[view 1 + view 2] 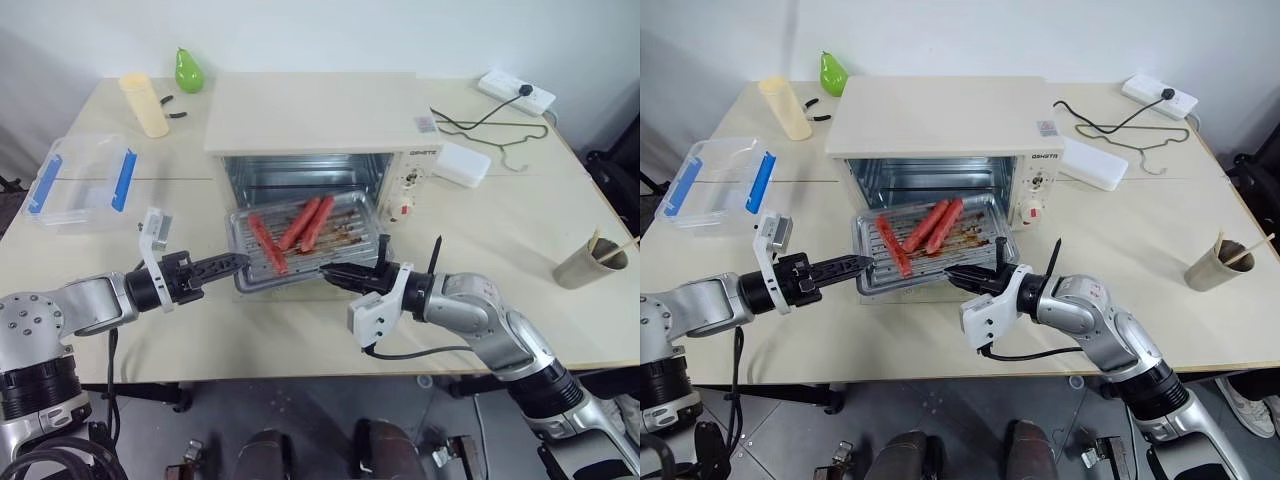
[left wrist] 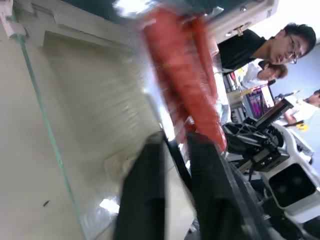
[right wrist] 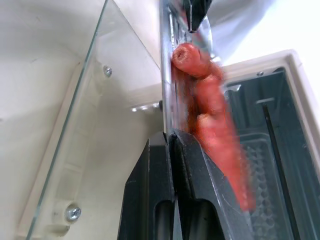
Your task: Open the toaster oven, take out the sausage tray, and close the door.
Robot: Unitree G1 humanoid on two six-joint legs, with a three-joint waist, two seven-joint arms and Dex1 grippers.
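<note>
Left gripper (image 1: 238,263) pinches the sausage tray (image 1: 305,240) at its left rim, right gripper (image 1: 335,276) clamps the front-right edge. Tray hangs mid-air just in front of the open toaster oven (image 1: 310,130), above the lowered door (image 3: 65,125). Advice: keep both hands level and pull back together so the sausages (image 1: 290,230) don't roll.

The toaster oven (image 1: 310,125) is set at the middle back of the surface (image 1: 300,330). The sausage tray (image 1: 305,245) is held out before its opening, over the lowered door (image 3: 60,150), between the left hand (image 1: 238,264) and the right hand (image 1: 335,274), each clamped on a tray edge.
</note>
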